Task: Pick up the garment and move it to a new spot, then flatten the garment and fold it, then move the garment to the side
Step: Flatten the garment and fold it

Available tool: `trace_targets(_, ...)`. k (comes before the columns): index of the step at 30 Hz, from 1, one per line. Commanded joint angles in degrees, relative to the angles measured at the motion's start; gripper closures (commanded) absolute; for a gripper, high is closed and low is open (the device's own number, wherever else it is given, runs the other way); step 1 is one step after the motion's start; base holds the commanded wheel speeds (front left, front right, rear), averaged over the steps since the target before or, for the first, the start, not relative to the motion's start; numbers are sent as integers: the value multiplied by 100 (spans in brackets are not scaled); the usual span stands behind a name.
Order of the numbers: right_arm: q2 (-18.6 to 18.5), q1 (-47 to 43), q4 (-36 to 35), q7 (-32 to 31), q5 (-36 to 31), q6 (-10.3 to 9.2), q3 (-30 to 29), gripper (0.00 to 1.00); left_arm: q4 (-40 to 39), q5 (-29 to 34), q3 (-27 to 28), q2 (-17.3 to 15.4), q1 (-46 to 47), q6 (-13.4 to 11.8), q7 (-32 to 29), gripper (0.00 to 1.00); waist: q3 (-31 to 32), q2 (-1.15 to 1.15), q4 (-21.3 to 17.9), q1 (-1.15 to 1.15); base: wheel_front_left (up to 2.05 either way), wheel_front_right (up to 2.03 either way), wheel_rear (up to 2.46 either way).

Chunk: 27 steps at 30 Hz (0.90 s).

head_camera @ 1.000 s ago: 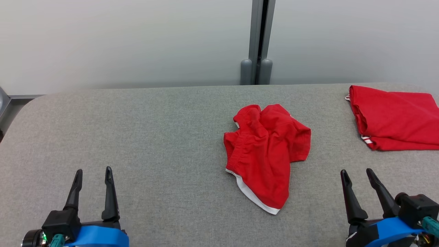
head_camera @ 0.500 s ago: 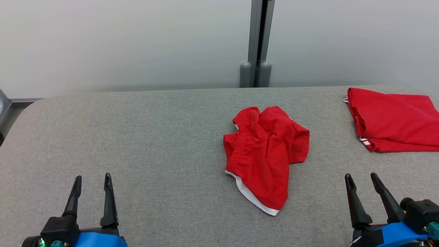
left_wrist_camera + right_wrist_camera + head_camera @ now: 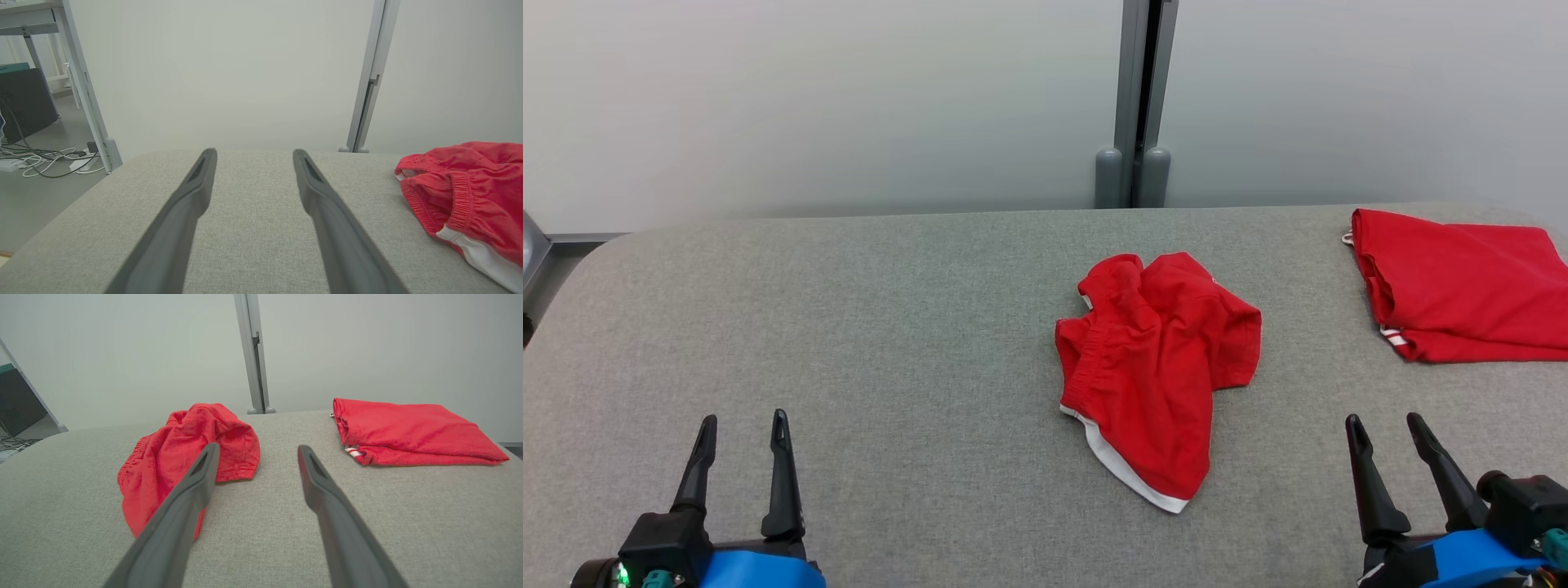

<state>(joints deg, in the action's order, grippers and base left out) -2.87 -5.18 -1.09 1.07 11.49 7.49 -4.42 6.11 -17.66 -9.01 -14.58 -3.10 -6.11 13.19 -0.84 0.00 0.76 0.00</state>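
Garment (image 3: 1158,367), crumpled red cloth, white hem, on woven grey table (image 3: 890,327)

Long dark tapered fingers (image 3: 783,474) sit on black housings (image 3: 662,531) with blue wrist bands (image 3: 760,569) and teal connectors (image 3: 1553,541).

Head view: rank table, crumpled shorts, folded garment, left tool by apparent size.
1. table
2. crumpled shorts and folded garment: look alike; the folded one runs off frame
3. left tool, smallest despite being nearest the camera
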Motion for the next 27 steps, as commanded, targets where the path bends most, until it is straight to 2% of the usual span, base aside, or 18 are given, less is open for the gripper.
trace_targets(1,-5,-34,11,6,1,1,-6,0,-15,-21,-5,-39,-16,-35,-4,0,2,0,-3,0,0,0,0)
trace_targets(13,-5,-9,26,7,-11,1,10,0,-43,-29,-43,-67,-37,-80,-19,0,3,0,-45,0,0,0,0)
trace_targets(16,-5,38,3,-5,-18,1,22,0,-42,-33,-119,-49,107,-20,-36,0,-47,0,-69,0,0,0,0)
trace_targets(20,-5,161,3,0,-29,1,66,0,12,45,-394,-2,442,175,-104,0,-151,0,-137,0,0,0,0)
trace_targets(27,-6,334,37,47,-28,1,181,0,364,237,-1020,165,1359,694,-280,0,-389,0,-394,0,0,0,0)
